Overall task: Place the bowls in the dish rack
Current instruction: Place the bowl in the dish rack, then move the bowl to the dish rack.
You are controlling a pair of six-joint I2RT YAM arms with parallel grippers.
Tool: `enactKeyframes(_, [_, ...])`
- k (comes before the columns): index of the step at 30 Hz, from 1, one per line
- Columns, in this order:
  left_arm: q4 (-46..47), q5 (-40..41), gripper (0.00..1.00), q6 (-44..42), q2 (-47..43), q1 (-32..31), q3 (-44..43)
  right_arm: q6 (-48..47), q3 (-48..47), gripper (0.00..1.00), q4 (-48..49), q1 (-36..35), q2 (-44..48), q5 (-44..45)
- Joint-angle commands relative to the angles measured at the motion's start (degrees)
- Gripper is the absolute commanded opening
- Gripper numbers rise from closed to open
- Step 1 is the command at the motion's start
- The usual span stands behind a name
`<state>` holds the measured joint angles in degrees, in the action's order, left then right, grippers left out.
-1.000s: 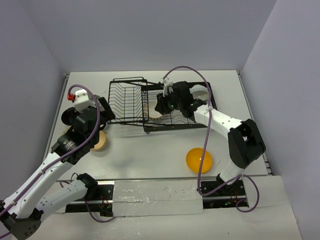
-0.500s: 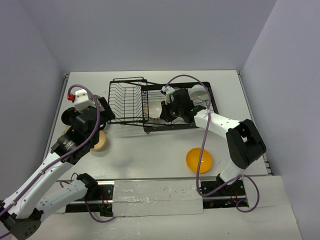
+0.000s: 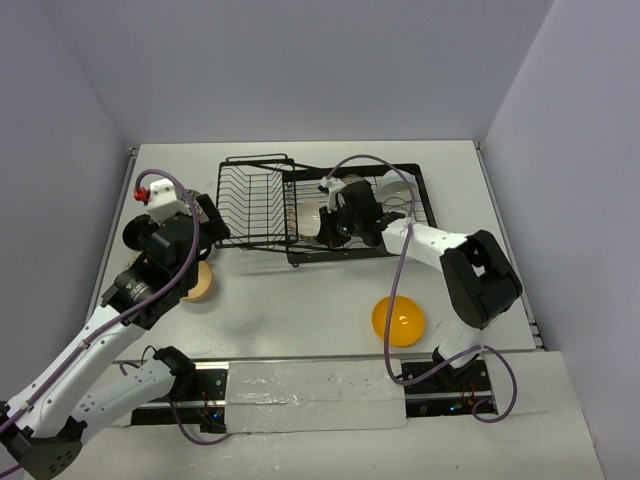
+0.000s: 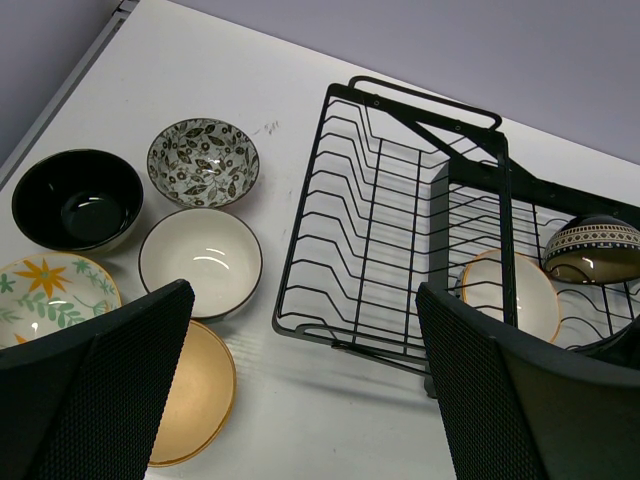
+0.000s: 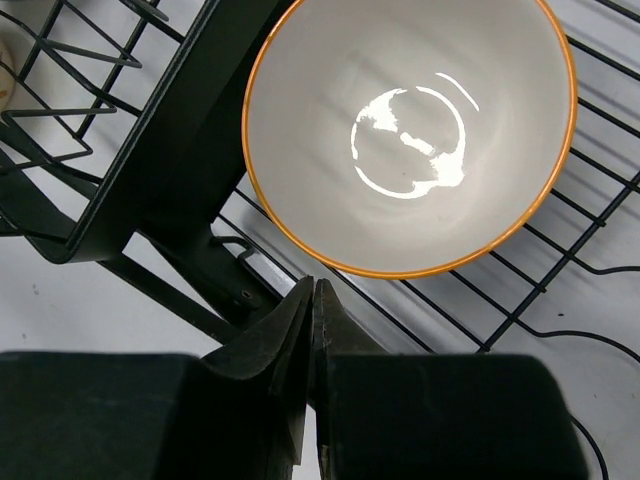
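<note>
The black wire dish rack (image 3: 255,200) stands mid-table. A cream bowl with an orange rim (image 5: 410,130) lies in its flat section (image 5: 190,150), just beyond my right gripper (image 5: 315,287), which is shut with nothing between its fingers. The top view shows that gripper (image 3: 333,228) over the rack beside this bowl (image 3: 310,218). A white bowl (image 3: 396,185) and a striped bowl (image 4: 592,248) also sit in the rack (image 4: 400,230). My left gripper (image 4: 310,400) hangs open over the table left of the rack, above a tan bowl (image 4: 195,390). An orange-yellow bowl (image 3: 398,320) sits on the table in front.
Left of the rack stand a white dark-rimmed bowl (image 4: 200,262), a grey leaf-patterned bowl (image 4: 203,162), a black bowl (image 4: 75,198) and a floral bowl (image 4: 50,295). The table's left edge runs close behind them. Grey walls enclose the table.
My right gripper's jaws have closed on nothing and it has shifted slightly over the rack, baring the orange-rimmed bowl lying there. The left arm has not moved.
</note>
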<state>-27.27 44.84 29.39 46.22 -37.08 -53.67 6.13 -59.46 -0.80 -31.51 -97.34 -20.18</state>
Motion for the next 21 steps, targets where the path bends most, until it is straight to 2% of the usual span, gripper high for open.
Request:
enactKeyframes(1, [1.69,-0.37,0.98,-0.73,-0.87,0.25,-0.38,0.46,-0.74,0.1,2.82,0.39,-1.01,-1.17])
enactKeyframes(21, [1.78,0.16,0.99,-0.73,-0.34,0.25,-0.3,0.11,-9.79,0.1,1.77,0.39,-10.32,-1.88])
